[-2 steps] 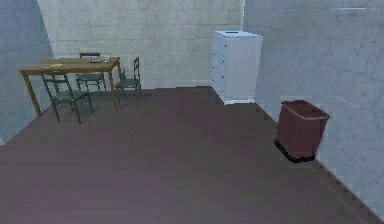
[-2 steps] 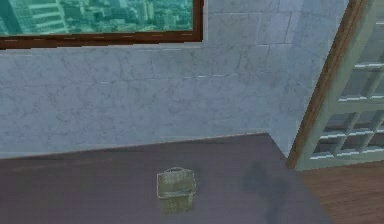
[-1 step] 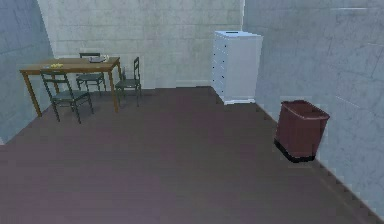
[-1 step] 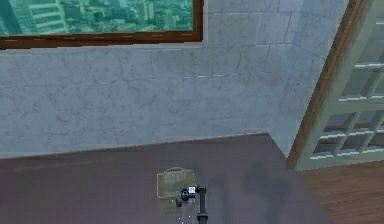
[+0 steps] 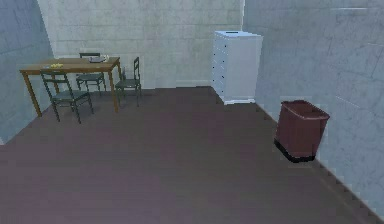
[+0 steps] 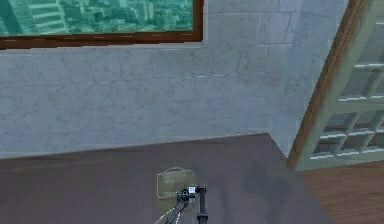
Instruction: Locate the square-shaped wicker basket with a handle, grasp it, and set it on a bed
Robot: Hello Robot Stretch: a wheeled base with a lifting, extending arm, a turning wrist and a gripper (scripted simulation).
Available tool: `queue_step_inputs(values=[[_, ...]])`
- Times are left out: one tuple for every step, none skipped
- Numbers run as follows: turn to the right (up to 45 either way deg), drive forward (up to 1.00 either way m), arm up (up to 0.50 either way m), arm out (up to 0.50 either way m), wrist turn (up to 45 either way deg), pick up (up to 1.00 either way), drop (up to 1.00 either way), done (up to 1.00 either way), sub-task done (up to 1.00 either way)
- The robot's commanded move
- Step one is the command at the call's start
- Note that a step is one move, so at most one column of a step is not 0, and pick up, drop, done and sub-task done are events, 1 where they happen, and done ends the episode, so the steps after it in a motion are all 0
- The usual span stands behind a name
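In the arm side view a small pale squarish thing (image 6: 176, 177), possibly the wicker basket, shows low in the middle against the dark floor. The arm's dark bar rises from the bottom edge, with its white marker squares (image 6: 187, 191) right beside that thing. The gripper (image 6: 172, 194) is at the thing's lower edge. I cannot tell whether it holds anything, or whether the pale thing rests on the floor.
In the forward view a wooden table (image 5: 70, 68) with dark chairs (image 5: 64, 95) stands far left, a white drawer chest (image 5: 237, 66) by the back wall, a dark red bin (image 5: 302, 128) at the right wall. In the arm side view a window (image 6: 95, 20) tops the wall and a glazed door (image 6: 350, 95) stands right.
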Motion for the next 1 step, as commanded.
queue_step_inputs(values=[[0.0,0.00,0.00,0.00,45.0,0.00,0.00,0.00,0.00]])
